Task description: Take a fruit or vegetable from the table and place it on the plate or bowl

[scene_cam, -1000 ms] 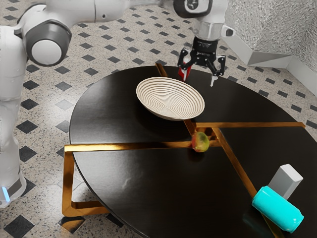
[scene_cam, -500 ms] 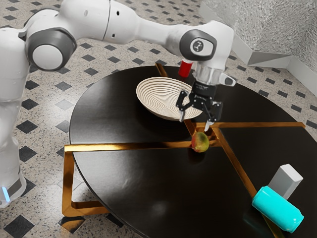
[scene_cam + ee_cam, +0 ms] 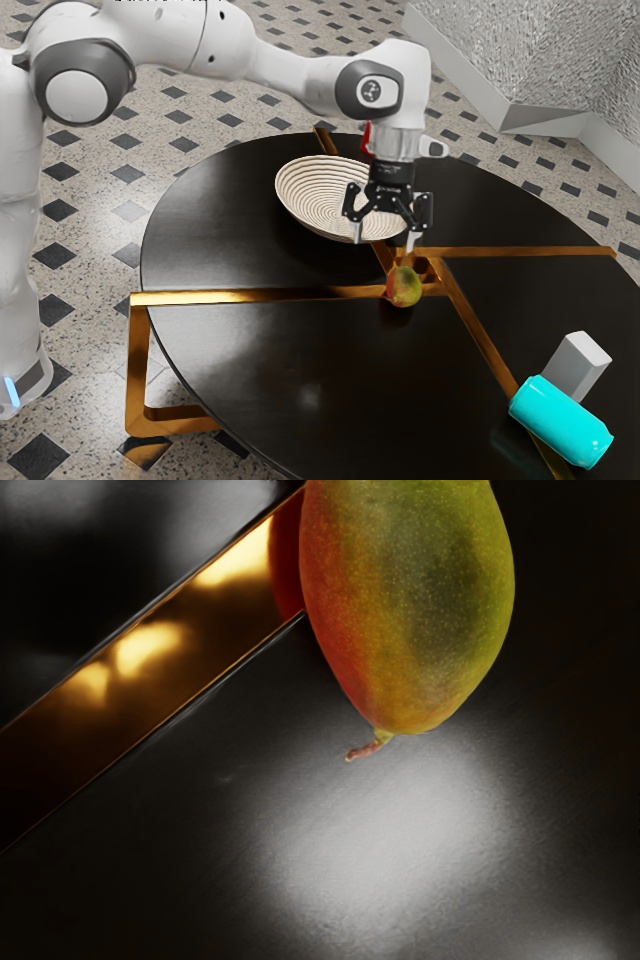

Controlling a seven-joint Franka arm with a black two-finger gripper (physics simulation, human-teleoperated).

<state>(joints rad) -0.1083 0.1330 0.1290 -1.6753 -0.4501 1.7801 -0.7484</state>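
Note:
A red-green mango [image 3: 404,286] lies on the black round table [image 3: 250,350], at the crossing of its gold bands. The wrist view has the mango [image 3: 405,605] close under my hand, stem end toward the dark tabletop. My black gripper [image 3: 385,236] hangs open just above the mango and slightly toward the exterior view's left, in front of the bowl's near rim. Nothing is between its fingers. The striped white bowl [image 3: 320,195] stands on the table behind the mango.
A red can [image 3: 368,140] stands behind the bowl, partly hidden by my arm. At the table's near right edge lie a cyan can [image 3: 560,422] on its side and a grey block [image 3: 576,365]. Gold inlay bands [image 3: 260,294] cross the tabletop.
My gripper came down from behind the bowl to just above the mango, then shifted a little to the exterior view's left. The mango and bowl stayed put.

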